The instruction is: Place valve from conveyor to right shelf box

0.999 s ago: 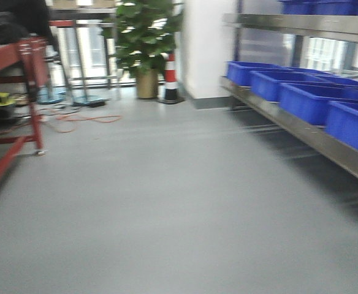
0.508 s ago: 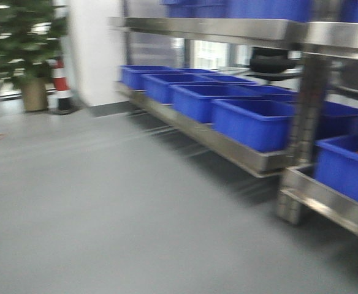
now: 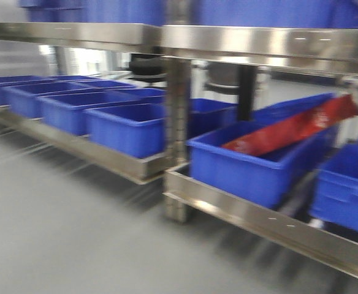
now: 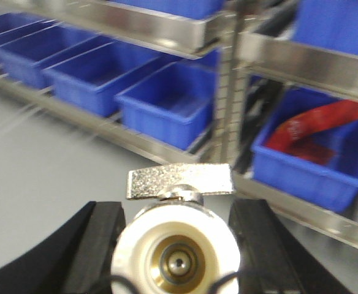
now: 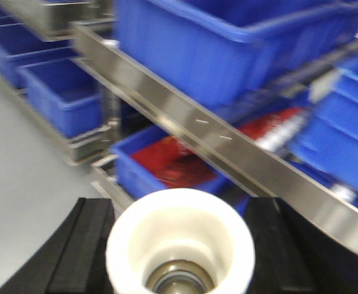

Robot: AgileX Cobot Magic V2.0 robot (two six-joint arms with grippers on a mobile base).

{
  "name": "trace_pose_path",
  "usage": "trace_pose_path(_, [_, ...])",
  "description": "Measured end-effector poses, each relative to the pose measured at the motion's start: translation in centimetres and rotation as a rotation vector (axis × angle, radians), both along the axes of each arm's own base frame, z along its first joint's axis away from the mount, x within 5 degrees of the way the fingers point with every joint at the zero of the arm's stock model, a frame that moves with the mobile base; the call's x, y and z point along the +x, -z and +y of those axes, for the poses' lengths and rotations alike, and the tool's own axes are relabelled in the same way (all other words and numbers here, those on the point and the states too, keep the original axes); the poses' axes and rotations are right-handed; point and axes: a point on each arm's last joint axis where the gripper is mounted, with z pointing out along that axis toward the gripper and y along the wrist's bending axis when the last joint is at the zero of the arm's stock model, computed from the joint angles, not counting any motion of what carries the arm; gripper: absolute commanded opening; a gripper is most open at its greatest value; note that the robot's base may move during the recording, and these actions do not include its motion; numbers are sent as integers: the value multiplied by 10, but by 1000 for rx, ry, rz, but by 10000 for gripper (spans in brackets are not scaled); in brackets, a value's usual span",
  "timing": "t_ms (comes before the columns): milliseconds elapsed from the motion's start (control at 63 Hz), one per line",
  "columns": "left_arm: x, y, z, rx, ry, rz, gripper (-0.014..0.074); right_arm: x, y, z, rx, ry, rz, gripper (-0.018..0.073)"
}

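In the left wrist view my left gripper (image 4: 176,245) is shut on a valve (image 4: 176,248); its white end cap faces the camera and its flat steel lever (image 4: 179,182) sticks up above. In the right wrist view my right gripper (image 5: 180,245) is shut on a second valve (image 5: 180,242), white cap toward the camera. Ahead stands a steel shelf (image 3: 240,211) with blue boxes; the nearest box (image 3: 252,162) holds a red packet (image 3: 289,130). That box also shows in the left wrist view (image 4: 308,171) and the right wrist view (image 5: 167,168). The conveyor is out of view.
A row of blue boxes (image 3: 75,107) lines the lower shelf to the left. A steel post (image 3: 178,135) divides the shelf sections. An upper shelf rail (image 3: 228,43) carries more blue boxes. Grey floor (image 3: 62,233) lies in front of the shelf.
The front view has swung right: the plant, cone and red bench have left the frame, and the shelf with blue boxes now fills it, closer.
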Motion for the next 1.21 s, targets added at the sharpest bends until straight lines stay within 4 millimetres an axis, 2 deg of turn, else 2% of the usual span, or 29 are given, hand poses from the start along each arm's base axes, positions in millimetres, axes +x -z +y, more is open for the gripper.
trace_pose_path(1206, [0, 0, -1, -3, 3, 0, -111, 0, 0, 0, -3, 1, 0, -154])
